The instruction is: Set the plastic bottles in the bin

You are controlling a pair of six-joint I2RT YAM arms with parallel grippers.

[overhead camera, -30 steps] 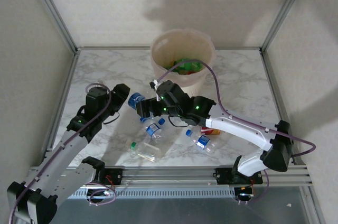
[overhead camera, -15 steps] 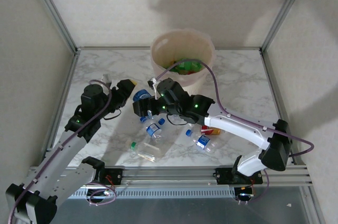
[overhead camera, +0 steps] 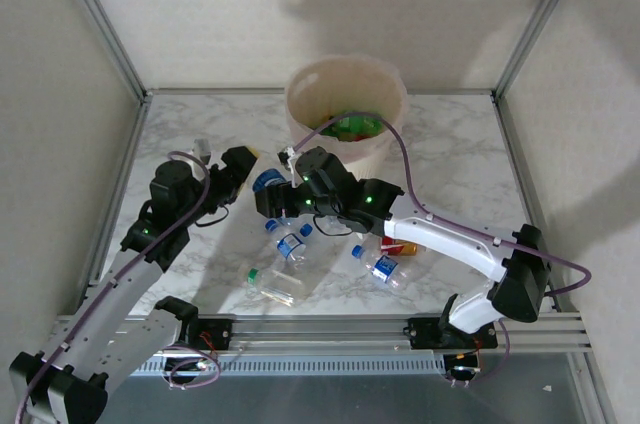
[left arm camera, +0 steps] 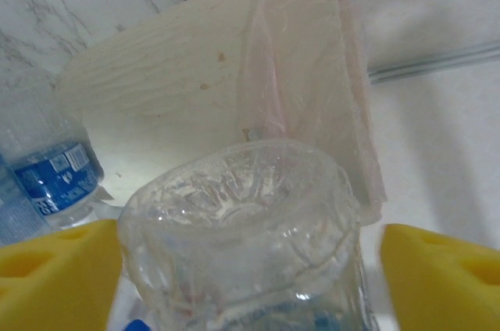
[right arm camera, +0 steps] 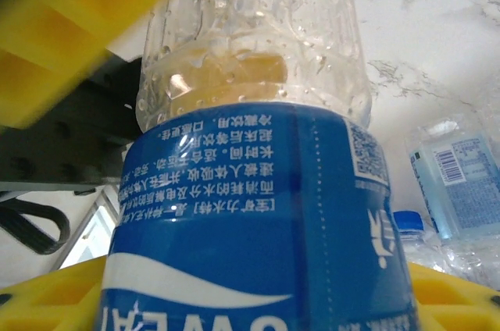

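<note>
Bottle (left arm camera: 234, 206) sits within parted left end effector (left arm camera: 250, 268), bin (left arm camera: 172, 97) wall just beyond.

1. Tabletop (overhead camera: 460, 159): white marble-patterned surface with grey veins.
2. Back wall (overhead camera: 200, 4): plain pale panel bearing soft shadows.
3. Frame posts (overhead camera: 100, 19): two slanted aluminium posts rising from the rear corners.
4. Rear rail (overhead camera: 215, 91): along the tabletop's far edge.
5. Front rail (overhead camera: 330, 329): slotted aluminium extrusion at the near edge.

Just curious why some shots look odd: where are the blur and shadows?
Top external: broad soft shadows on the back wall above the bin. Left wrist: the bottle, very close, looks hazy. Right wrist: its label is sharp, the yellow pad above smeared.
</note>
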